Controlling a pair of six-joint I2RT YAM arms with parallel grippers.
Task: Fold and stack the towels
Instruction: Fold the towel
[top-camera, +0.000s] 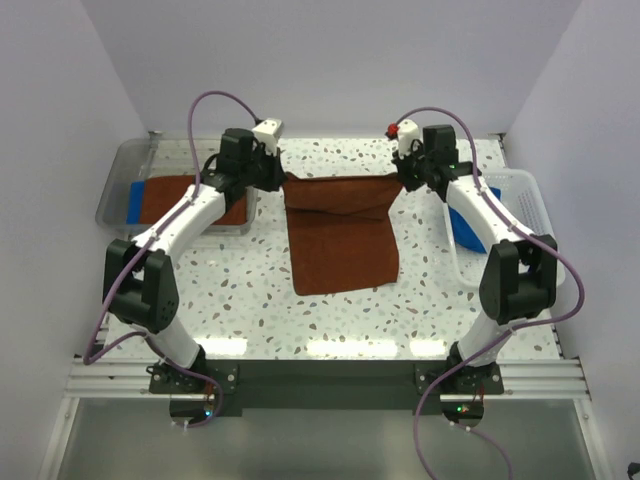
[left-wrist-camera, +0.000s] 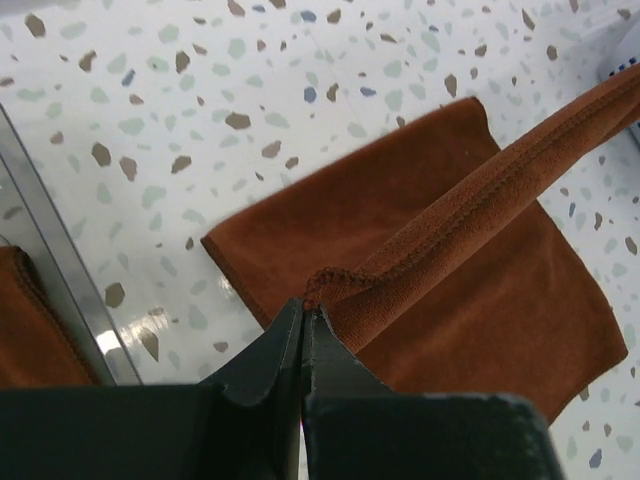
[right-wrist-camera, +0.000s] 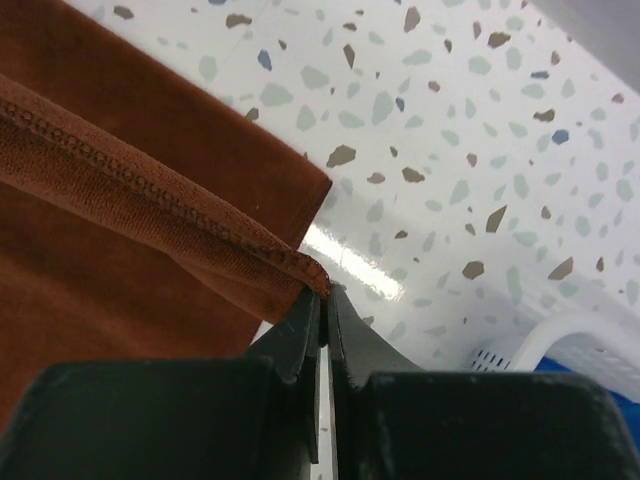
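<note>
The left pincer (top-camera: 283, 178) is clamped shut on one top corner of a rust-brown towel (top-camera: 340, 240). The right pincer (top-camera: 401, 180) is pinched tight on the other corner, so the hem stretches between them with a slight sag in the middle. Below the two pincers the cloth drops and its lower part lies flat on the speckled bench (top-camera: 240, 290). Outward of the left pincer a clear tray (top-camera: 120, 165) holds a second brown towel (top-camera: 170, 195) and a blue towel (top-camera: 135, 200), while outward of the right pincer a white basket (top-camera: 525, 195) holds a blue cloth (top-camera: 465, 230).
</note>
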